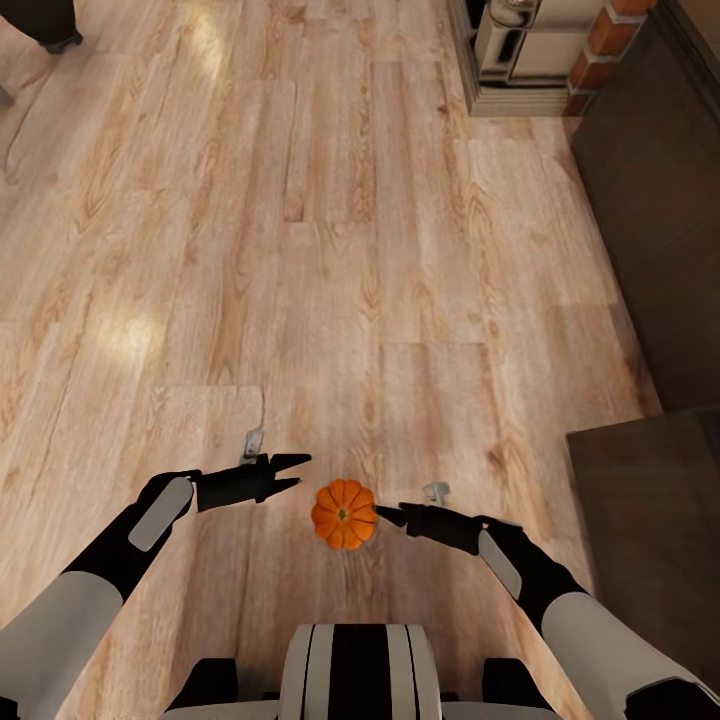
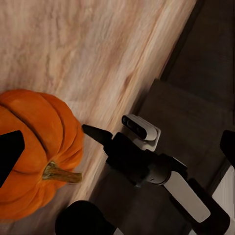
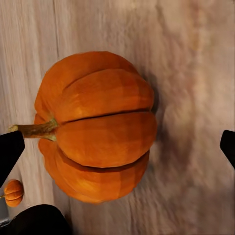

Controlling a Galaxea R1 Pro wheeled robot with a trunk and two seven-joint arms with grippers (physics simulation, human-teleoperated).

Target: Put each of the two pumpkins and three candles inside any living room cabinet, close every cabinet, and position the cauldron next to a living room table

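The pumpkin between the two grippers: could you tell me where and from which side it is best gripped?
Grip the pumpkin across its round ribbed body, not by the thin stem. In the head view the right gripper sits at its side with the fingertips already there, so a sideways approach from the robot's right seems best. The open left gripper stands apart.

No readable text or labels anywhere

pumpkin [image 3: 95,129] small, upright over wood floor [image 3: 196,58] | second pumpkin [image 3: 13,192] far behind
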